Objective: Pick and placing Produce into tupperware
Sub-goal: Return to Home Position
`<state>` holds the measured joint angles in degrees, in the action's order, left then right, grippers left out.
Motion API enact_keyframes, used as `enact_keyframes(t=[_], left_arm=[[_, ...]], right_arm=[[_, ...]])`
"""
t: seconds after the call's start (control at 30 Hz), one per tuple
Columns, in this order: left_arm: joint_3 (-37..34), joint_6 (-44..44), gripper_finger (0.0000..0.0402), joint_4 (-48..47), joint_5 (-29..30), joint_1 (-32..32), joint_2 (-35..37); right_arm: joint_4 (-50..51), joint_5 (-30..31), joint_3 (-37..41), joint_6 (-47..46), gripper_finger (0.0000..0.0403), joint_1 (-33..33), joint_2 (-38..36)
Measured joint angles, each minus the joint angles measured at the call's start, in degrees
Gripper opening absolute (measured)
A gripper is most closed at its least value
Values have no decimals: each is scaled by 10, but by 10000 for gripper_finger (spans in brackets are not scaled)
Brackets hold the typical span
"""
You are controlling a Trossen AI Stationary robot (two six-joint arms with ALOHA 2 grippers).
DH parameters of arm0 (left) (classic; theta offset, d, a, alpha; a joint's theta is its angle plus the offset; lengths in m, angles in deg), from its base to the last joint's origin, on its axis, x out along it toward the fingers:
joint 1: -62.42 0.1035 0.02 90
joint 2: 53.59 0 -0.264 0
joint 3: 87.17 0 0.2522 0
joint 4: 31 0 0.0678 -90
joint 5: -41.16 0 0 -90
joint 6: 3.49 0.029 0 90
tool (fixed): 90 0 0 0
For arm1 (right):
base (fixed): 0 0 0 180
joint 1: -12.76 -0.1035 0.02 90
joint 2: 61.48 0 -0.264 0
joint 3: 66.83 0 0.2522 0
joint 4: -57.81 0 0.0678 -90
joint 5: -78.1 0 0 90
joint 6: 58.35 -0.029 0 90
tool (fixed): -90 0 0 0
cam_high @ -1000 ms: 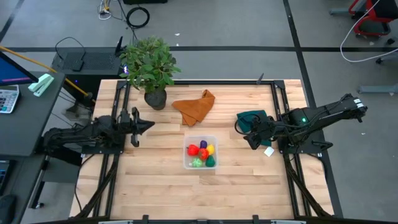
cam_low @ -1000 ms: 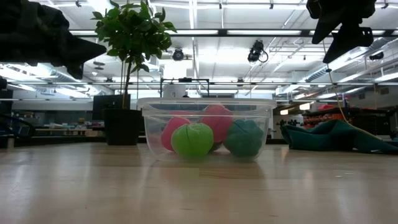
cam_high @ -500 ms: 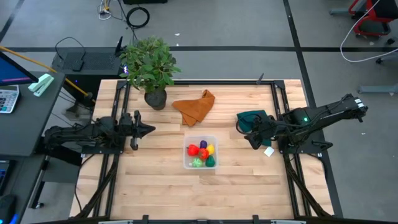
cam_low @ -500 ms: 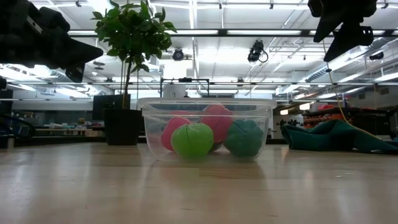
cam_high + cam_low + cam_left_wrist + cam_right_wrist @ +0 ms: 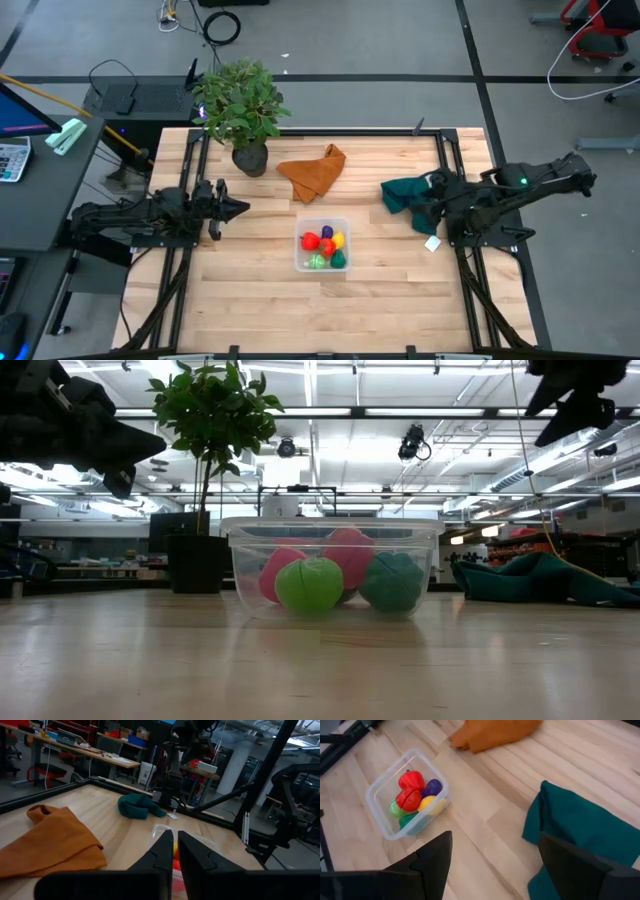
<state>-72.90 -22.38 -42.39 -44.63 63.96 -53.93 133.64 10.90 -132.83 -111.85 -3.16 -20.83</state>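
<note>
The clear tupperware (image 5: pixel 323 262) stands on the table's middle, slightly toward the near edge. The produce (image 5: pixel 325 246) lies inside it: two red pieces (image 5: pixel 410 790), a purple one (image 5: pixel 433 786), a yellow one (image 5: pixel 432 805) and two green ones (image 5: pixel 309 584). My left gripper (image 5: pixel 240 209) hangs level above the table's left side, shut, pointing at the tupperware with nothing in it. My right gripper (image 5: pixel 426 208) hangs open and slanting down over the dark green cloth at the right, holding nothing. In the low view it shows high up (image 5: pixel 575 405).
A potted plant (image 5: pixel 240 105) stands at the far left. An orange cloth (image 5: pixel 315 170) lies behind the tupperware, and a dark green cloth (image 5: pixel 403 192) lies at the right under my right gripper. A small white tag (image 5: pixel 432 243) lies near the right rail. Bare wood lies before the tupperware.
My right gripper has drawn back toward the table's right edge and risen a little, staying open; in the low view it has slid to the right. My left gripper has stayed in place and rolled slightly about its own length.
</note>
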Motion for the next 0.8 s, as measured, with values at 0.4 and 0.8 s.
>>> enact_keyframes(t=[0.4, 0.8], left_arm=[[0, 0, 24, 1, 0, 0, 0], [0, 0, 32, 1, 0, 0, 0]], right_arm=[[-114, -22, 160, 67, 256, 0, -193], [-338, -51, 324, 149, 256, 0, -299]])
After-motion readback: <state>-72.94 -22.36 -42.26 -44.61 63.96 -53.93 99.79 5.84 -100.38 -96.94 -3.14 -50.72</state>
